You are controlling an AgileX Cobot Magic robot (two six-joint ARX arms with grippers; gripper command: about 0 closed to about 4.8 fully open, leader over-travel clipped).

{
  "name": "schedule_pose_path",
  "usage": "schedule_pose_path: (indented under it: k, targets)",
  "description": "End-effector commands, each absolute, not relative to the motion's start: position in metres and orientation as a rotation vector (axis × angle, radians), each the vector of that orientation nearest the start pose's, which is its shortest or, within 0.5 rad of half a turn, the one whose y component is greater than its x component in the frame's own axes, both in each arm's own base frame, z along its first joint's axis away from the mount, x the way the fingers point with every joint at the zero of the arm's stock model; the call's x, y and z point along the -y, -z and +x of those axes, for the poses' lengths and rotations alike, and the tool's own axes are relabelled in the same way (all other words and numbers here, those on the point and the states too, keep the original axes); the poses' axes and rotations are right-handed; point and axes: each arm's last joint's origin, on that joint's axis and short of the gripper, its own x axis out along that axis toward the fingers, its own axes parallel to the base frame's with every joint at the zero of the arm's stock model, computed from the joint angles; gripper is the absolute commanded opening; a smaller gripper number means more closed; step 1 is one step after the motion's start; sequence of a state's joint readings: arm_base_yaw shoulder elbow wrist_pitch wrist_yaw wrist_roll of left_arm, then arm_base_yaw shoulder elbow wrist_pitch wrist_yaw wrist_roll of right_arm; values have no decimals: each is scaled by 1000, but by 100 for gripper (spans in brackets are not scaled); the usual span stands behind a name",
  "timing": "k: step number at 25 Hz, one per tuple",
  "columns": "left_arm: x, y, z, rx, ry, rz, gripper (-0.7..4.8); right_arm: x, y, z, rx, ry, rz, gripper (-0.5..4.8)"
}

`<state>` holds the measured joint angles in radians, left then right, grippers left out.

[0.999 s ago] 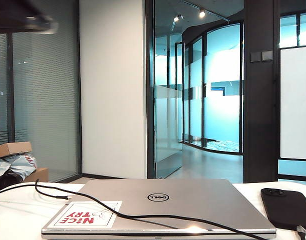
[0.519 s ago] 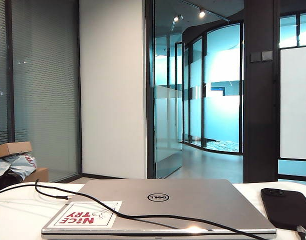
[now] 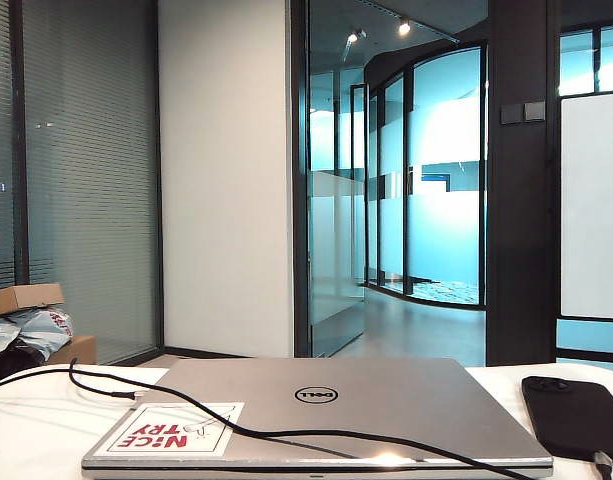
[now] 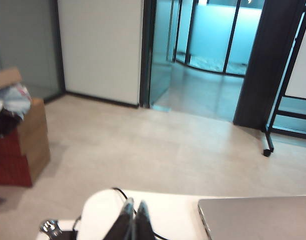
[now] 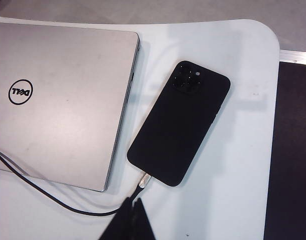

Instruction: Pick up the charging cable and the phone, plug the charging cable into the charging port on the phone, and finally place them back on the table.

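Phone (image 5: 178,122) lying just ahead of the right jaws (image 5: 131,204), closed, empty; slick, rigid slab, best pinched across long edges. Cable (image 5: 53,197) limp, plug seated. Left jaws (image 4: 132,210) hovering closed over the desk (image 4: 167,215) corner.

The left gripper (image 4: 132,220) and right gripper (image 5: 131,220) each show two slim, dark, tapering fingers.
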<state>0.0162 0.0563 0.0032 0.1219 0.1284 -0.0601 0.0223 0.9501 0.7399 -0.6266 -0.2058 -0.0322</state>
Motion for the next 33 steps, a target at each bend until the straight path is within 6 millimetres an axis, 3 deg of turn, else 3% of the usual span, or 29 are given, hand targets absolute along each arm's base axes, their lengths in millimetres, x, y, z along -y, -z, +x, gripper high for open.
schedule_pose_path:
  k: [1, 30, 33]
  targets:
    - [2, -175, 98, 108, 112, 3, -6, -10, -257, 183, -812, -229, 48, -5]
    - [2, -171, 97, 74, 116, 24, -5, -12, -258, 182, -806, -217, 29, -4]
    - [2, -171, 97, 74, 116, 24, -5, -12, -262, 181, -706, -184, 4, -5]
